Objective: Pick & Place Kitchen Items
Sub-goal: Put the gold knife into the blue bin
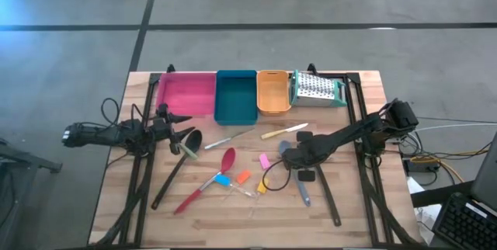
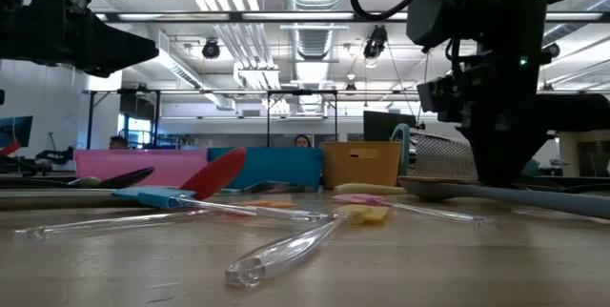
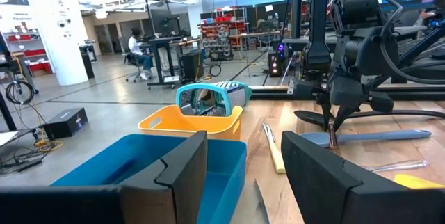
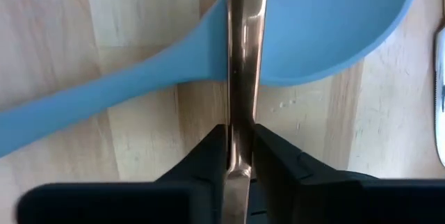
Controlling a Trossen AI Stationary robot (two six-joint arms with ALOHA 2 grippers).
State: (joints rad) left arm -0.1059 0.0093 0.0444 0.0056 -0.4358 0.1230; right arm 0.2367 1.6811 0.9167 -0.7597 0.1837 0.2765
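A thin metal blade (image 4: 243, 78), pinched between the right gripper (image 4: 241, 156) fingers, stands over the grey-blue spoon (image 4: 208, 50) lying mid-table. Stiff, light and slick, the blade is probably best gripped flat-on, as here. The left gripper (image 3: 243, 175) hovers open near the teal tray (image 3: 132, 165).

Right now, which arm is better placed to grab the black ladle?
Left. The left claw is open right by the black ladle at the table's left; the right claw is across the table, shut on a thin metal piece.
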